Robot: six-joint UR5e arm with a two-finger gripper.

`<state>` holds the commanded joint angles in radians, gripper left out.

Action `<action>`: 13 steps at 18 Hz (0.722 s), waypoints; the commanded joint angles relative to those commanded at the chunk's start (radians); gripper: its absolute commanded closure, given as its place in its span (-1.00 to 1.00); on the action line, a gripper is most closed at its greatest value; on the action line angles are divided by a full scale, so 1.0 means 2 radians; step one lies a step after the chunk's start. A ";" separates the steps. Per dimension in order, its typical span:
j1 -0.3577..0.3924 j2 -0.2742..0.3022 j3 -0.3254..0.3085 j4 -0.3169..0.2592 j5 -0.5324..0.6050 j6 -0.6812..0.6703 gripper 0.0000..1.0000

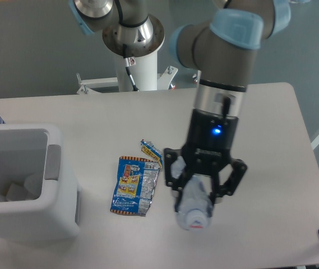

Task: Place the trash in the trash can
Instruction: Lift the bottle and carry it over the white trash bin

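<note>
**Trash: bottle gripped above the surface, wrapper lying flat, trash can at the left**

The trash here is two pieces, and both are outside the trash can. Going from largest to smallest: the pale surface (271, 129) fills most of the view and carries everything. My arm (223, 73) comes down from the top, grey with light blue joint caps, its wrist pointing at the surface and a small blue light lit on it. The trash can (52, 185) is a boxy white bin with rounded corners and a grey panel on its right rim; it stands at the left edge, well apart from me, with pale pieces visible inside. My gripper (199, 188) is clamped on the crushed clear plastic bottle (194, 204), one black finger on each side, and the bottle's capped end points down toward the camera's near edge. The flattened blue-and-yellow snack wrapper (135, 182) lies on the surface between the trash can and my gripper, silver foil showing along its right side.
</note>
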<state>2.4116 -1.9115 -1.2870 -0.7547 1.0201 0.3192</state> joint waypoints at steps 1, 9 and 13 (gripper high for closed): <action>-0.008 0.003 0.000 0.000 0.000 -0.005 -0.17; -0.074 0.050 0.004 0.000 -0.001 -0.028 -0.17; -0.118 0.045 0.011 0.005 0.000 -0.028 -0.17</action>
<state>2.1754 -1.8223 -1.2656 -0.7441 1.0201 0.2623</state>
